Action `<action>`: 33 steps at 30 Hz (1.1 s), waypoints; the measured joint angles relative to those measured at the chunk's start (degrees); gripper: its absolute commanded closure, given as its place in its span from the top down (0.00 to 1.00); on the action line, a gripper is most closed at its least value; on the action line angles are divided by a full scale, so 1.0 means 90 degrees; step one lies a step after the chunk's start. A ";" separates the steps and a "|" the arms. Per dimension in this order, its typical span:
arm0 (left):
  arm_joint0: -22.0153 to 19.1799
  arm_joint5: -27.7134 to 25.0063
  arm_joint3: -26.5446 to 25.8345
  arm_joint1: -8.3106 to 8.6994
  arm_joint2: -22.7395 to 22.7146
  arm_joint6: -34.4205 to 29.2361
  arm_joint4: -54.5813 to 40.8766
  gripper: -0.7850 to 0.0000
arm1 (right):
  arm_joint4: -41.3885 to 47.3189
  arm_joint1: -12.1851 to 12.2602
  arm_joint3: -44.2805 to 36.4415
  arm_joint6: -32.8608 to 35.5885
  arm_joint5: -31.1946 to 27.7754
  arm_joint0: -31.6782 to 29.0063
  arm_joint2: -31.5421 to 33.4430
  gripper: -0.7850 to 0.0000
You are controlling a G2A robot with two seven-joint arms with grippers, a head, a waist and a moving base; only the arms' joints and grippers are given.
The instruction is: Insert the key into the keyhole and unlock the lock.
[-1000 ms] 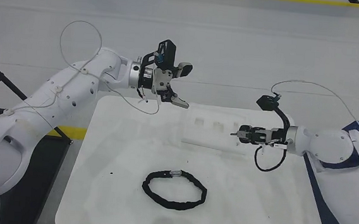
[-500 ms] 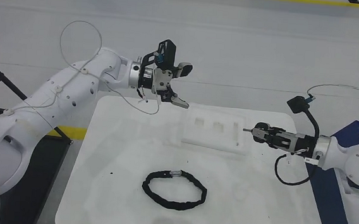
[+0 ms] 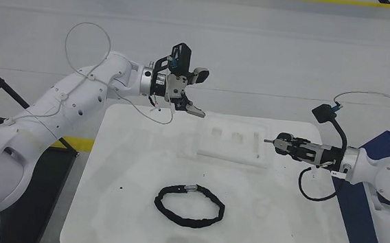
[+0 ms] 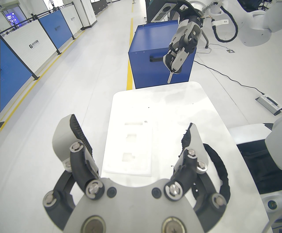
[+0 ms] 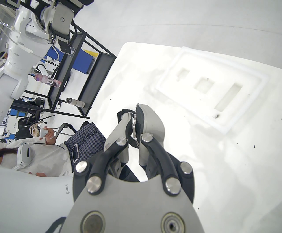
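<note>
The lock is a black cable loop (image 3: pixel 188 205) with a small silver body (image 3: pixel 191 187), lying on the white table (image 3: pixel 128 178) near its front. It also curves beside my left gripper's base as the cable loop (image 4: pixel 221 170). My right gripper (image 3: pixel 278 141) hovers just off the right end of the white foam tray (image 3: pixel 234 146). It is shut on the key (image 3: pixel 269 140), whose silver blade (image 4: pixel 170 77) points toward the tray. My left gripper (image 3: pixel 201 93) hangs open and empty above the middle of the table's far edge, well away from the lock. Its fingers (image 4: pixel 76 130) stand wide apart.
The foam tray (image 5: pixel 220 88) has three shallow rectangular pockets, all empty. A blue cabinet (image 4: pixel 154 59) stands past the table's right end. A black metal rack (image 5: pixel 88 72) stands past the left end.
My right gripper has drawn back to the right with the key, from over the tray's right part to just beyond its edge, then stopped. The left arm has kept still.
</note>
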 measured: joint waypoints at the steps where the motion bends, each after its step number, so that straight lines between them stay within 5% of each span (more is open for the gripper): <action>1: 0.0030 0.0033 -0.0008 0.0001 -0.0005 -0.0023 0.0009 1.00 | 0.0000 0.0000 0.0000 0.0000 0.0000 0.0000 0.0000 0.00; 10: 0.1002 0.0102 0.0089 -0.0006 -0.0028 -0.0280 0.0263 1.00 | 0.0000 0.0000 0.0000 0.0000 0.0000 0.0000 0.0000 0.00; 21: 0.2099 0.0205 0.0145 0.0024 -0.0288 0.0490 0.1282 1.00 | 0.0000 0.0000 0.0000 0.0000 0.0000 0.0000 0.0000 0.00; 33: 0.2737 -0.0002 0.0012 -0.0017 -0.0301 0.0765 0.2805 1.00 | 0.0000 0.0000 0.0000 0.0000 0.0000 0.0000 0.0000 0.00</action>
